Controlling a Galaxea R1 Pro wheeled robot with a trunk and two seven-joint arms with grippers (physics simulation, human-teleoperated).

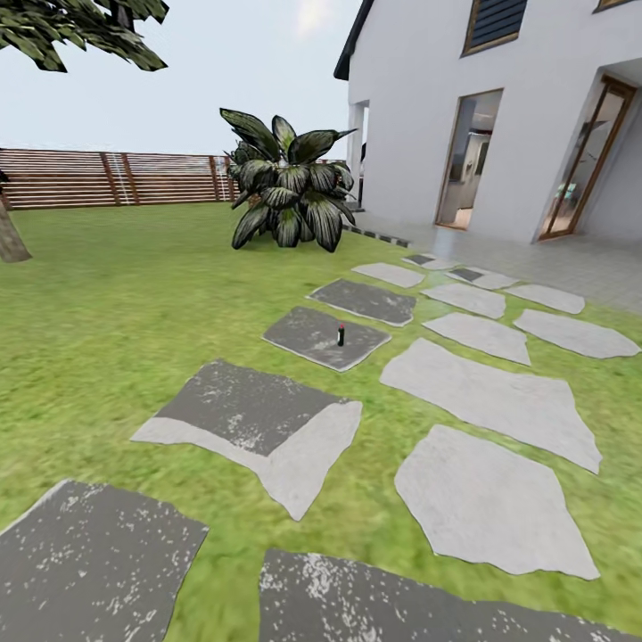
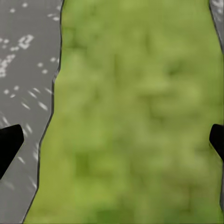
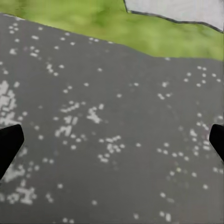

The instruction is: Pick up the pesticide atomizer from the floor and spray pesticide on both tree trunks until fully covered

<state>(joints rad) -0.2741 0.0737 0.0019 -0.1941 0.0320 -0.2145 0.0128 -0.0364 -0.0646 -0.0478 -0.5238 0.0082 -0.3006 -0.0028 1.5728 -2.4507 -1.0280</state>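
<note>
A grey trunk [image 1: 11,239] stands at the lawn's [image 1: 116,294] far left before the slatted fence [image 1: 107,176]. Mid-path, the small atomizer [image 1: 341,334] stands upright on a dark paving slab [image 1: 312,337]. The left gripper [image 2: 112,140] hangs spread wide over grass, the right gripper [image 3: 112,140] spread over speckled stone.

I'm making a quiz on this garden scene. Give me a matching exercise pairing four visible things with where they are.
Things:
1. small dark bottle-like object with red top
2. broad-leaved dark green plant
3. reddish-brown slatted wooden fence
4. grey-brown tree trunk

Places:
A. far edge of the lawn
B. head view's left edge
C. upright on a dark paving slab
D. on the grass by the white house corner

Pairs: 1-C, 2-D, 3-A, 4-B
</note>
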